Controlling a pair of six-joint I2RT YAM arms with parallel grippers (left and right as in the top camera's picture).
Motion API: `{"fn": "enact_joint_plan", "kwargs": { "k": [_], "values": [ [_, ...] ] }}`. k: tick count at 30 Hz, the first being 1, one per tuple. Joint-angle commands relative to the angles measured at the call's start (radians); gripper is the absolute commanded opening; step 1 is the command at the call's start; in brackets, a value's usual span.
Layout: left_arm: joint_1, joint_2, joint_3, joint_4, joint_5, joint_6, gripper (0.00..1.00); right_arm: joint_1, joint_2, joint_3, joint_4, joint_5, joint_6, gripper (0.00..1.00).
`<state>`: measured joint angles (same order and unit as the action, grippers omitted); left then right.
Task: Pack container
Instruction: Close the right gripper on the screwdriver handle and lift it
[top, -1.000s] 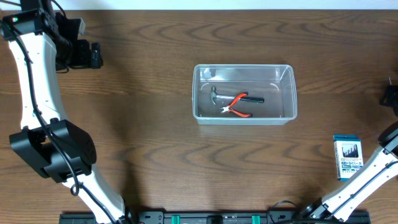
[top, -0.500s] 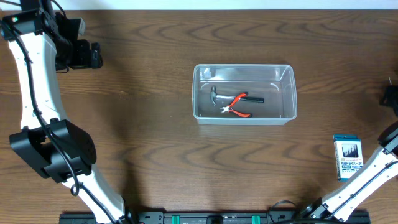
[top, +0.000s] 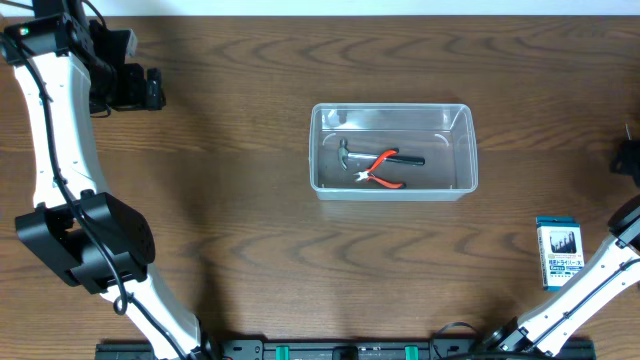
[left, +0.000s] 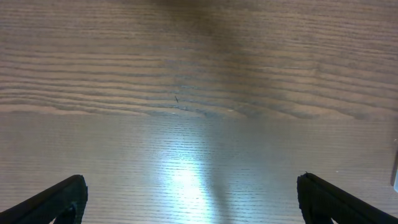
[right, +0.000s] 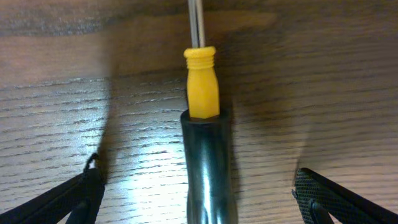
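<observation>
The clear plastic container (top: 322, 150) sits at the table's middle in the overhead view. It holds a small hammer (top: 345, 155) and red-handled pliers (top: 382, 170). My left gripper (left: 189, 196) is open and empty over bare wood at the far left back (top: 150, 88). My right gripper (right: 202, 199) is open at the right edge of the table (top: 628, 155). It straddles a screwdriver (right: 204, 143) with a black and yellow handle that lies on the table between the fingers, not touched by them.
A small blue-and-white card pack (top: 559, 252) lies at the front right. The left arm's white links (top: 60, 140) run along the left side. The right arm (top: 590, 285) rises at the front right corner.
</observation>
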<state>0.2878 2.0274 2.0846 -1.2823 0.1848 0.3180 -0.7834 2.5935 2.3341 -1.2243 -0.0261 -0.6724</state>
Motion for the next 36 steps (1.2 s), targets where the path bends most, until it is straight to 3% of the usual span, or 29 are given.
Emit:
{"fn": "enact_joint_plan", "kwargs": {
  "k": [1, 8, 14, 18, 22, 27, 36],
  "values": [
    [0.003, 0.011, -0.007, -0.003, 0.013, -0.002, 0.98, -0.002, 0.011, -0.008, 0.006, 0.004, -0.018, 0.99],
    [0.003, 0.011, -0.007, -0.003, 0.013, -0.002, 0.98, -0.001, 0.011, -0.008, 0.021, 0.004, -0.017, 0.97],
    [0.003, 0.011, -0.007, -0.003, 0.013, -0.002, 0.98, -0.001, 0.011, -0.008, 0.036, -0.001, -0.017, 0.75],
    [0.003, 0.011, -0.007, -0.003, 0.013, -0.002, 0.98, -0.001, 0.011, -0.008, 0.041, -0.001, -0.017, 0.68],
    [0.003, 0.011, -0.007, -0.003, 0.013, -0.002, 0.98, -0.001, 0.011, -0.008, 0.055, -0.001, -0.017, 0.41],
    [0.003, 0.011, -0.007, -0.003, 0.013, -0.001, 0.98, -0.001, 0.011, -0.008, 0.063, -0.001, -0.017, 0.19],
    [0.003, 0.011, -0.007, -0.003, 0.013, -0.002, 0.98, 0.000, 0.011, -0.008, 0.077, -0.002, 0.017, 0.01]
  ]
}}
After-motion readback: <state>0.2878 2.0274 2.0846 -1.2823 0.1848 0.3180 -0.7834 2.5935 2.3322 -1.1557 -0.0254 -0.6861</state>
